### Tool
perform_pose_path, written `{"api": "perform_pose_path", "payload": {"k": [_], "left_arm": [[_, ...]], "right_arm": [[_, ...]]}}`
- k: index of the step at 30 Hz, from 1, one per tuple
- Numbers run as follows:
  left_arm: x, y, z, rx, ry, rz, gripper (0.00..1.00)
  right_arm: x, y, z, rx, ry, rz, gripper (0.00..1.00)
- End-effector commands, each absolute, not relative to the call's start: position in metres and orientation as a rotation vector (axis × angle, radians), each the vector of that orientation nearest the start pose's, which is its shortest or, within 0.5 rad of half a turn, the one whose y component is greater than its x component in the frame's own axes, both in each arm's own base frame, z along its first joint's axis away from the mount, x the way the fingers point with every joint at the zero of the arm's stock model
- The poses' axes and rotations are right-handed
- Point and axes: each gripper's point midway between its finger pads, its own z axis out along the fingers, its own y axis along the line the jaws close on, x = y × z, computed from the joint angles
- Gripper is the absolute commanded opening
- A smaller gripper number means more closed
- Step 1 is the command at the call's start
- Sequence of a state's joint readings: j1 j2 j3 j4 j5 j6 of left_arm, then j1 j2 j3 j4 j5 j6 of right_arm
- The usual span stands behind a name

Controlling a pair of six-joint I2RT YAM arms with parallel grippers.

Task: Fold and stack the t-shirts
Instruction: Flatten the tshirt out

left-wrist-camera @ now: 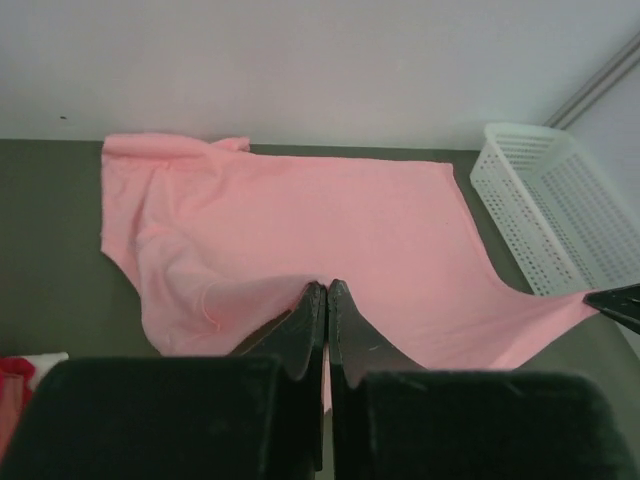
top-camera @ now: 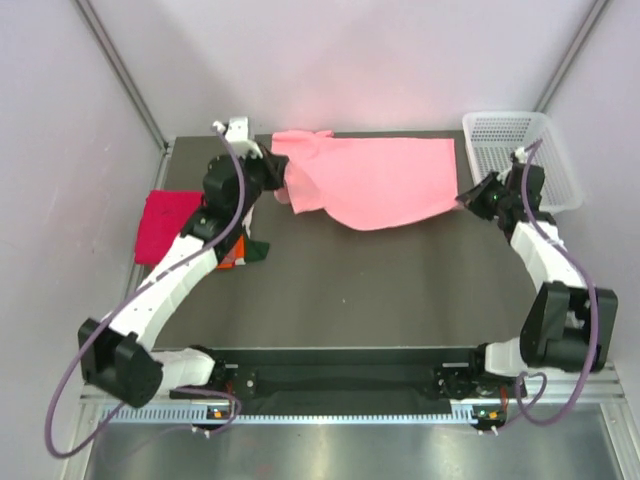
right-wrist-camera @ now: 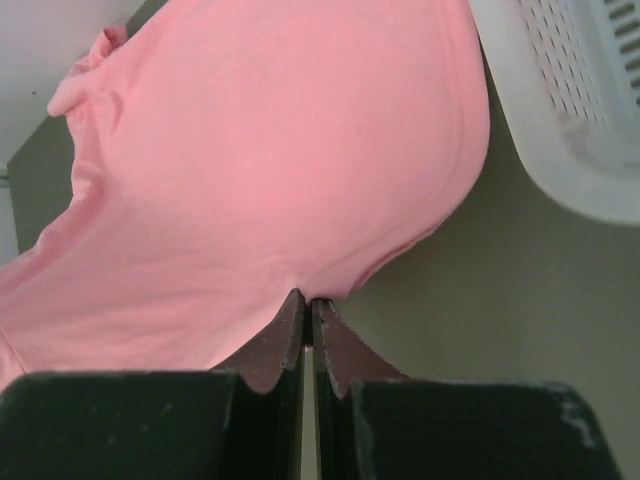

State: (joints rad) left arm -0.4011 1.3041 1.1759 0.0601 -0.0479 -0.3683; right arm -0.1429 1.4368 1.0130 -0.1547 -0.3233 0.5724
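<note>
Across far half of table [top-camera: 380, 290] — salmon-pink t-shirt [top-camera: 375, 180] stretched wide between both arms, one sleeve bunched at far left corner. At shirt's left edge, left gripper [top-camera: 280, 182] clamped tight on cloth, fingers pressed together. At right near corner of hem, right gripper [top-camera: 468, 200] likewise pinching fabric. White mesh basket [top-camera: 520, 140] in far right corner, just beside shirt. Magenta-red folded shirt [top-camera: 165, 225] at left table edge, well apart from pink one — orange cloth [top-camera: 232, 260] peeks beside left forearm, mostly hidden.
</note>
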Motion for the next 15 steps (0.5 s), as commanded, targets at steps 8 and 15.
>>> {"api": "perform_pose_path", "payload": {"k": [8,15], "left_arm": [[0.330,-0.178,0.296,-0.070,1.698,-0.638,0.00],[0.278,-0.154,0.227,-0.105,1.866,-0.604,0.00]], "right_arm": [[0.342,0.000,0.176,0.561,2.019,0.460,0.00],[0.285,0.003,0.132,0.601,2.103,0.398,0.00]]}}
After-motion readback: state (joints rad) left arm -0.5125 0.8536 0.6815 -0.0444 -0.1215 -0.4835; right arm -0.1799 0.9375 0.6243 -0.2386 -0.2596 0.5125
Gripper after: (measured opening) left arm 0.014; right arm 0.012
